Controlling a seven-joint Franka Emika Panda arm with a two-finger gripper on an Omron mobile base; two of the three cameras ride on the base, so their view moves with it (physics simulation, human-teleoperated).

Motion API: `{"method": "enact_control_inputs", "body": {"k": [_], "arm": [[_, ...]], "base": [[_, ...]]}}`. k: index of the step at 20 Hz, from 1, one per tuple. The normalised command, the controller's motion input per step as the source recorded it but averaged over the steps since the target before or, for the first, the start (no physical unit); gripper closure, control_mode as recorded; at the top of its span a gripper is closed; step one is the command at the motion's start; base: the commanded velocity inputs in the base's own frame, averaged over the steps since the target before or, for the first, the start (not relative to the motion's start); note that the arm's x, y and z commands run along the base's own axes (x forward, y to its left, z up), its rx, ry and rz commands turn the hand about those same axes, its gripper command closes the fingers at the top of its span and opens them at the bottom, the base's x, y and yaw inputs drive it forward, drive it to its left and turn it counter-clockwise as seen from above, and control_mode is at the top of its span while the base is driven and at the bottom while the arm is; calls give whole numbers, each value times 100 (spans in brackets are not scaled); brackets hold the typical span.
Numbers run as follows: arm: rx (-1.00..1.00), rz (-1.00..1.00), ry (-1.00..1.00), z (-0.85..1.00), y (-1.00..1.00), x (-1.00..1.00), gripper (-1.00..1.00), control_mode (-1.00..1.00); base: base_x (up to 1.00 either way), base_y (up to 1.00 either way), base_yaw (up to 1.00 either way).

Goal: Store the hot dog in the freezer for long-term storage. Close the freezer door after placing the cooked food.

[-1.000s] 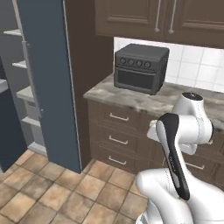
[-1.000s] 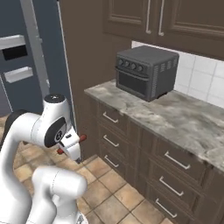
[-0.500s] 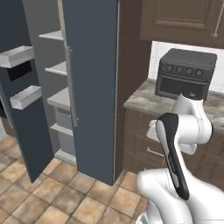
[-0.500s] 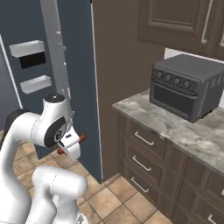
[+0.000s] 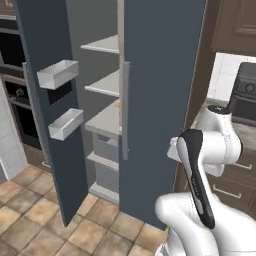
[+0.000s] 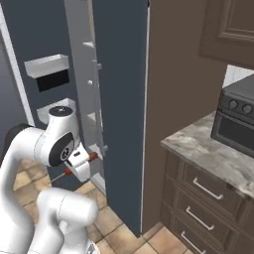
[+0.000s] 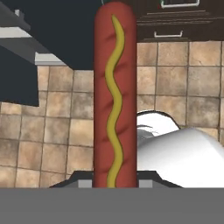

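Observation:
The hot dog [image 7: 114, 96], a reddish-brown sausage with a yellow squiggle, stands up between my gripper [image 7: 114, 181] fingers in the hand view. Its red ends poke out either side of the gripper [image 6: 79, 166], which hangs low beside my arm, shut on it, well short of the freezer. The freezer [image 5: 102, 120] stands open ahead, with pale grey walls and flat shelves. The freezer door [image 5: 45, 150] is swung out to the left and carries two white bins [image 5: 57, 74]. In the right base view the freezer door [image 6: 30, 34] shows behind my arm.
A plain blue door [image 5: 162, 100] with a long grey handle [image 5: 125, 110] closes the right half. A black built-in oven [image 5: 12, 80] is at far left. A toaster oven [image 6: 238, 116] sits on the stone counter [image 6: 208, 154] over drawers. Tiled floor [image 5: 30, 220] lies below.
Both base views have swung from the counter and toaster oven to the open freezer, so the base has moved. The arm's pose is the same, the hot dog still held.

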Motion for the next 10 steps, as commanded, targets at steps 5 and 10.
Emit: {"method": "enact_control_inputs", "body": {"k": [5,10], "arm": [[0,0,0,0,0,0,100,100],[0,0,0,0,0,0,100,100]], "base": [[100,48,0],[99,82,0]]}}
